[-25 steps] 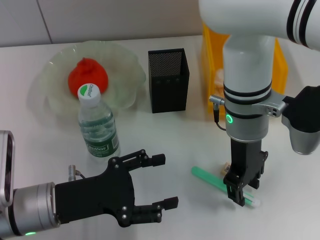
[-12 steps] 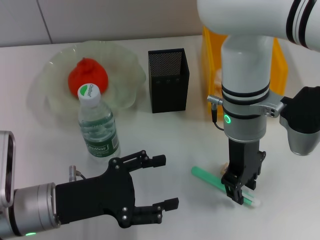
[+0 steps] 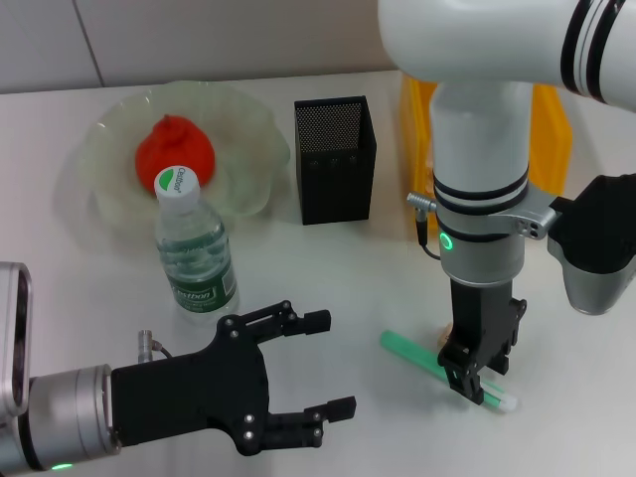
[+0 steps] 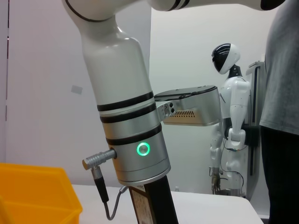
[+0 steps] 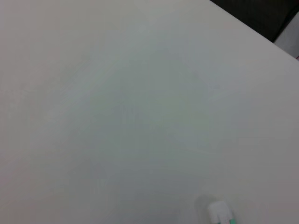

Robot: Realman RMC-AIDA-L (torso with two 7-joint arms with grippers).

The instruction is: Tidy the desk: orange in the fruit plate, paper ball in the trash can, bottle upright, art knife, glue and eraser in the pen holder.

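Note:
A green stick with a white end (image 3: 409,352) lies on the table at the front right. My right gripper (image 3: 473,378) points straight down on it, half open around its right part. The stick's white tip shows in the right wrist view (image 5: 218,213). A small beige item (image 3: 448,334) lies just behind the gripper, mostly hidden. The orange (image 3: 175,149) sits in the glass fruit plate (image 3: 248,119). The bottle (image 3: 194,253) stands upright in front of the plate. The black mesh pen holder (image 3: 335,159) stands at the middle back. My left gripper (image 3: 323,366) is open and empty at the front left.
The yellow trash can (image 3: 553,127) stands at the back right, partly hidden by my right arm (image 3: 482,199). The left wrist view shows that arm (image 4: 135,140) and the can's corner (image 4: 32,196). No paper ball is visible.
My right arm has shifted slightly to the left over the green stick. The stick, the left gripper and the other objects have not moved.

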